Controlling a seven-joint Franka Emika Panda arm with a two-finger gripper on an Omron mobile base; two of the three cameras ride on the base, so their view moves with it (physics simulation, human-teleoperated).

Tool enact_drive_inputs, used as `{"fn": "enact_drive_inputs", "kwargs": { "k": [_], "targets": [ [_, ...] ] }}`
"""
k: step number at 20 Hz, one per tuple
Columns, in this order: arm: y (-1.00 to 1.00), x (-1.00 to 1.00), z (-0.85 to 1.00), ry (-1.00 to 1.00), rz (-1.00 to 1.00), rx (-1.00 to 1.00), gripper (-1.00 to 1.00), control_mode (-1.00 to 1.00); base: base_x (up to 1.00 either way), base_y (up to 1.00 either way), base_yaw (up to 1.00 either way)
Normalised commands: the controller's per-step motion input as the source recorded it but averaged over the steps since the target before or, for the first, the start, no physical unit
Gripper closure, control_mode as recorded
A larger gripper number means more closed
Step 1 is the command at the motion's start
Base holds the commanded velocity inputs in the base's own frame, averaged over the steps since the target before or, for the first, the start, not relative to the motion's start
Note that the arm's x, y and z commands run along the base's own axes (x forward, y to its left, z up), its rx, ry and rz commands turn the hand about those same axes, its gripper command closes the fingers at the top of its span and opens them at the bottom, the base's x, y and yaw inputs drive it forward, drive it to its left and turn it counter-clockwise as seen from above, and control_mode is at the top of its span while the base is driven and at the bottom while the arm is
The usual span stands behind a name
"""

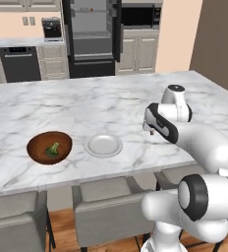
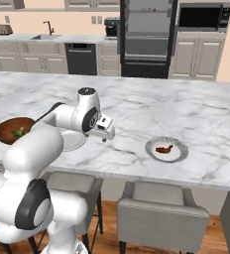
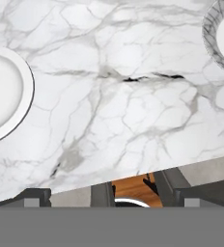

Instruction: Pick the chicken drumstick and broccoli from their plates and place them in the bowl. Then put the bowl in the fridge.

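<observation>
The marble surface [image 1: 111, 103] carries the dark wooden bowl [image 1: 49, 147] at its near left edge, and the broccoli [image 1: 52, 149] lies inside that bowl, green against the brown. Just right of the bowl, apart from it, sits an empty pale plate [image 1: 103, 145]. In the right base view the second plate [image 2: 166, 149] lies well to the right on the near side of the surface, with the chicken drumstick [image 2: 163, 149] resting on it, a small orange-brown piece near the plate's middle. The pincer [image 2: 107, 135] hangs above bare marble between the two plates, nearer the empty one, and holds nothing that can be seen; whether its fingers are apart or together cannot be told from these views. The hand view looks down on the marble with the empty plate's rim at its left edge and a piece of the other plate at its upper right corner. Grey chairs [image 1: 107, 209] stand along the near side of the surface. At the far wall the black fridge [image 1: 92, 37] stands with its doors open, showing grey shelves.
</observation>
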Motion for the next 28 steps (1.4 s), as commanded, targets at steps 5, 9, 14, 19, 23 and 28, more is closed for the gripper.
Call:
{"fn": "enact_drive_inputs", "kwargs": {
  "k": [5,9,14,19,23,28],
  "targets": [
    [0.0,0.0,0.0,0.0,0.0,0.0,-1.0,1.0,0.55,-0.01,0.0],
    [0.0,0.0,0.0,0.0,0.0,0.0,-1.0,1.0,0.05,0.0,0.01],
    [0.0,0.0,0.0,0.0,0.0,0.0,-1.0,1.0,0.0,0.0,0.0],
    [0.0,0.0,0.0,0.0,0.0,0.0,-1.0,1.0,0.0,0.0,0.0],
    [0.0,0.0,0.0,0.0,0.0,0.0,-1.0,1.0,0.0,0.0,0.0],
    [0.0,0.0,0.0,0.0,0.0,0.0,-1.0,1.0,0.0,0.0,0.0]
  ]
}}
